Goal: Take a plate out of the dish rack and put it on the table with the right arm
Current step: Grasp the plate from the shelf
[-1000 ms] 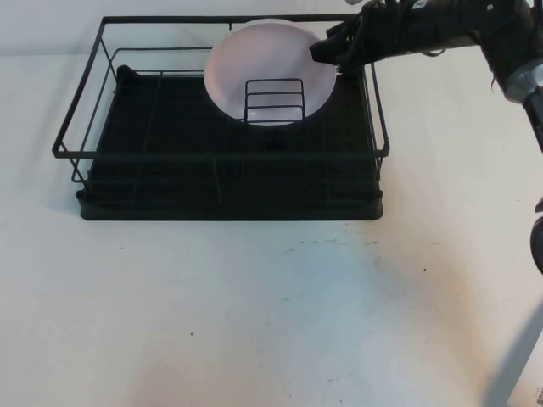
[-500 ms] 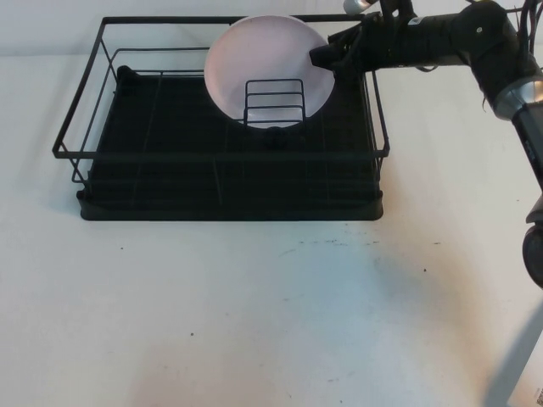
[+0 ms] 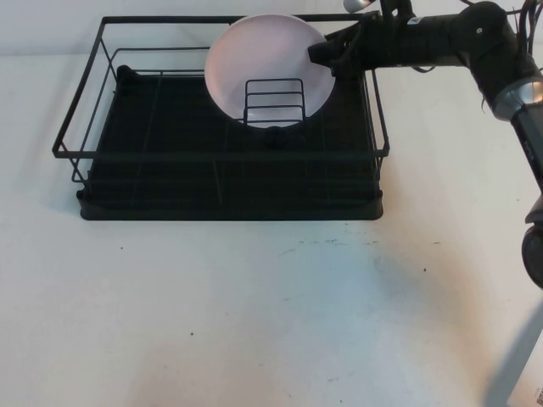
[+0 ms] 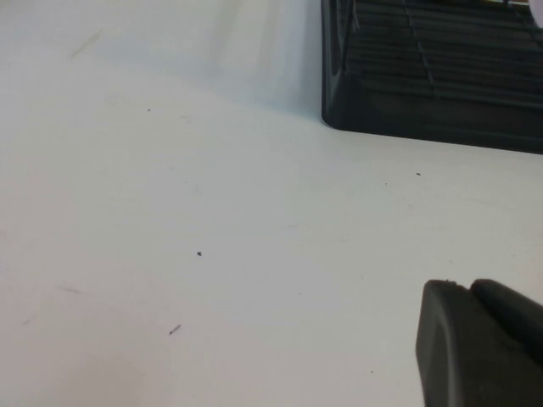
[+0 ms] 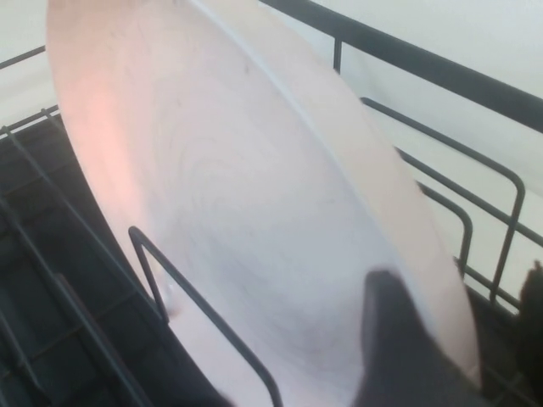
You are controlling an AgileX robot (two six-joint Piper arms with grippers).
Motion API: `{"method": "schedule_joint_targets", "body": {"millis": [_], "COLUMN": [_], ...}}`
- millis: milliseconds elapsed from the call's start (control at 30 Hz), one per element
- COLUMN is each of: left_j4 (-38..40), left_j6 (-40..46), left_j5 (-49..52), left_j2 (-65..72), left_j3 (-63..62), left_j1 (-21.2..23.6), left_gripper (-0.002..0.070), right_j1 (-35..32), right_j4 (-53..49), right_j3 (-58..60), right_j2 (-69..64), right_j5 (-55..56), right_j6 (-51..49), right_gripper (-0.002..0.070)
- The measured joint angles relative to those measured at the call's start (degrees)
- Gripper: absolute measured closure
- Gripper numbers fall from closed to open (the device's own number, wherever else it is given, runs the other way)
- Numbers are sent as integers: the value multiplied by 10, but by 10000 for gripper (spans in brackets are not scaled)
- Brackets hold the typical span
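My desk (image 3: 254, 322) is showing a smooth, matt white top, flecked with small dark specks and faint scuffs. The plate (image 3: 254, 59) is looking like pale pink-white plastic, smooth with a soft sheen. The dish rack (image 3: 93, 102) is showing thin black wire, seemingly coated metal, over a matt black ribbed tray. My right tool (image 3: 327, 52) is looking matt black, and my left tool (image 4: 479, 348) is showing dull black plastic.

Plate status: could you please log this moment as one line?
plate: upright in dish rack | right gripper: closing on plate rim | left gripper: low over table, off the rack
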State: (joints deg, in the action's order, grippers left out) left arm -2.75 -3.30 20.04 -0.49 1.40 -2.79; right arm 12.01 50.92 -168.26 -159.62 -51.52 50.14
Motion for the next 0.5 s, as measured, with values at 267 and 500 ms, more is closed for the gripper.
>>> {"method": "schedule_joint_targets", "body": {"millis": [267, 500], "left_j4": [0, 0], "left_j6": [0, 0], "left_j5": [0, 0], "left_j2": [0, 0], "left_j3": [0, 0], "left_j1": [0, 0], "left_gripper": [679, 679], "right_j1": [1, 1], "right_j4": [1, -7], "right_j3": [0, 0], "right_j2": [0, 0], "right_j5": [-6, -5], "right_j6": [0, -5], "right_gripper": [558, 596]}}
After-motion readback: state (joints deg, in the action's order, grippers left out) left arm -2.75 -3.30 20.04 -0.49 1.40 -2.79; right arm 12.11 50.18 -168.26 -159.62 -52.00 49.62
